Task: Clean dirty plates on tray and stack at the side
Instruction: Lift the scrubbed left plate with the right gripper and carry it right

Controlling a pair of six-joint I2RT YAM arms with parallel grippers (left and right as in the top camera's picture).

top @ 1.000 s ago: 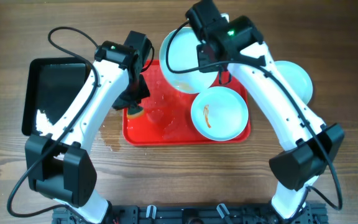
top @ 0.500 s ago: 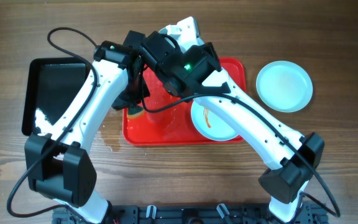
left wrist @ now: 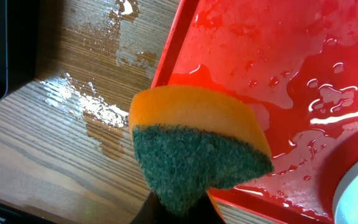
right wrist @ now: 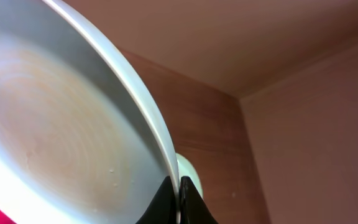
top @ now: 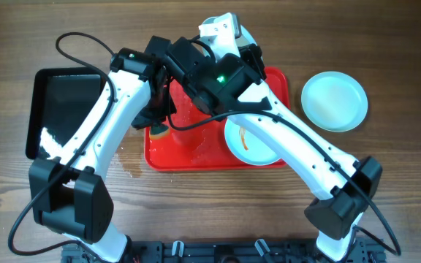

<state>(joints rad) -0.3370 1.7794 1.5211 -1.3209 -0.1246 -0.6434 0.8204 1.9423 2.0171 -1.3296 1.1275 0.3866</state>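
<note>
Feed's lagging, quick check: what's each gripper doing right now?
Left gripper: closed, holding the sponge.
Right gripper: closed on the rim of a plate.

Brown wood-grain table (top: 400, 183) with wet patches (left wrist: 98, 109); plain pinkish wall (right wrist: 316, 155) beyond.

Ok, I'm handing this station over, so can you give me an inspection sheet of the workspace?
Surface: wooden table, water spilled left of the red tray.
Job's things: red tray wet; smeared plate on it; clean-looking plate on the table to its right; third plate lifted, tilted.
Clutter: black tray at far left.
Hands: left hand shut on sponge over tray's left edge; right hand shut on third plate's rim.
Cables: black cable loops off the left arm.
Surroundings: plain pinkish wall beyond the table.
</note>
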